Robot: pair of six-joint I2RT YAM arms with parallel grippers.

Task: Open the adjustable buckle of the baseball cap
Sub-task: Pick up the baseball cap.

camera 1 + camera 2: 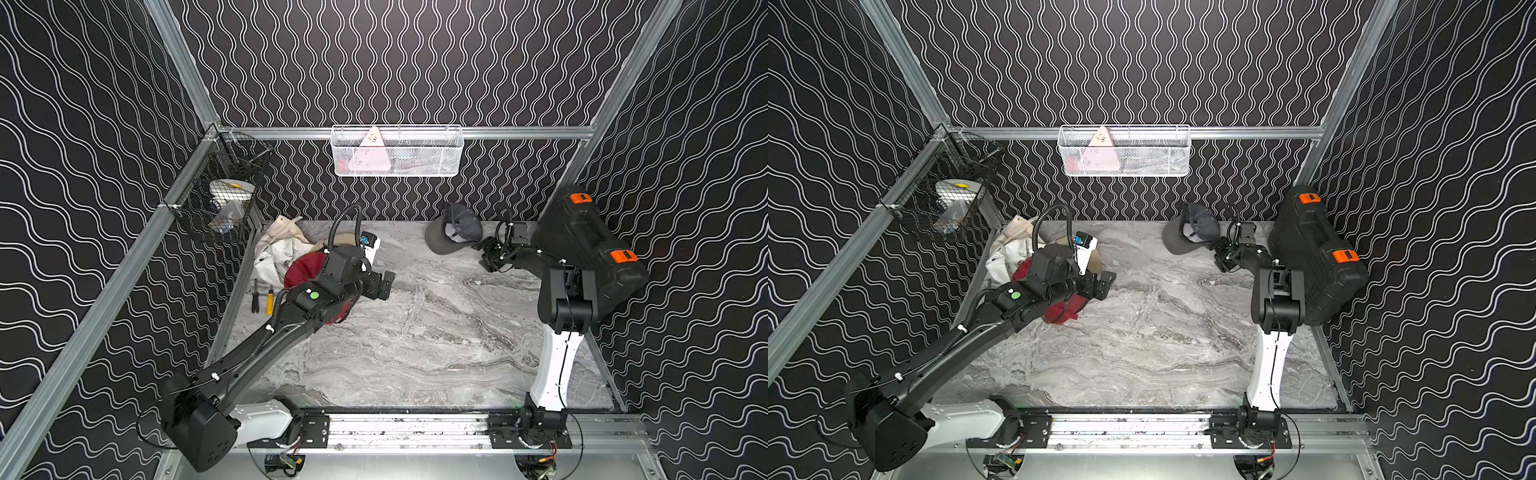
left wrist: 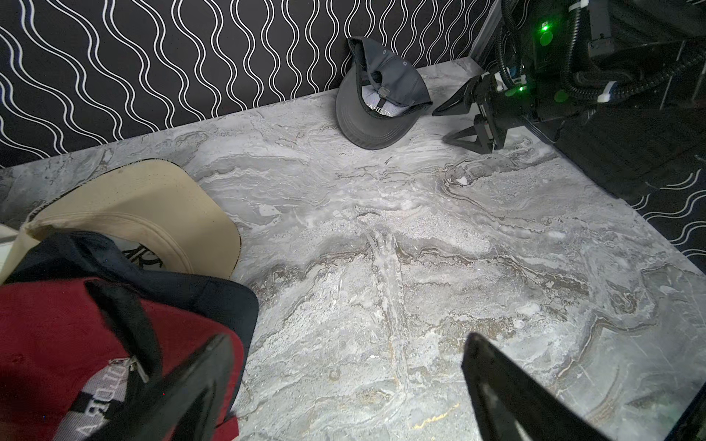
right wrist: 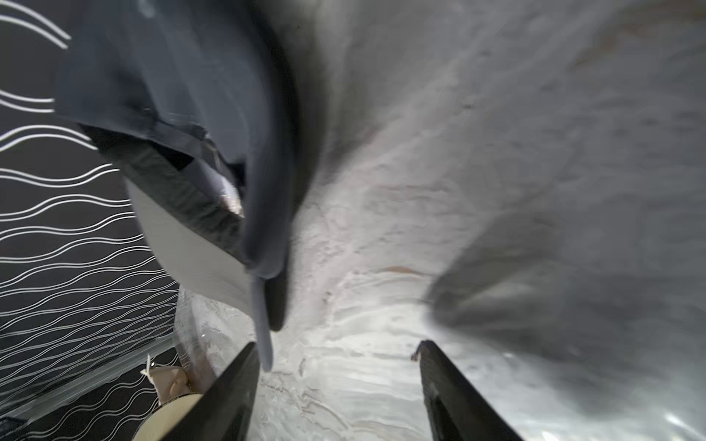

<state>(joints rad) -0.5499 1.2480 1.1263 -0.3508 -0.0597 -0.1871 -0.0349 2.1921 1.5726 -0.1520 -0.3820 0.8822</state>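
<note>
While the cap (image 1: pixel 465 224) lies upturned, brim leftward, left gripper (image 1: pixel 384 286) and right gripper (image 1: pixel 486 255) gape empty.

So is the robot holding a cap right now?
No, nothing. The left gripper is open by the red cap, and the right gripper is open beside the gray cap, not pinching it.

Black walls (image 1: pixel 415 62) with white wavy lines; grey marble tabletop (image 1: pixel 415 353) — aluminium frame rails (image 1: pixel 282 133).
</note>
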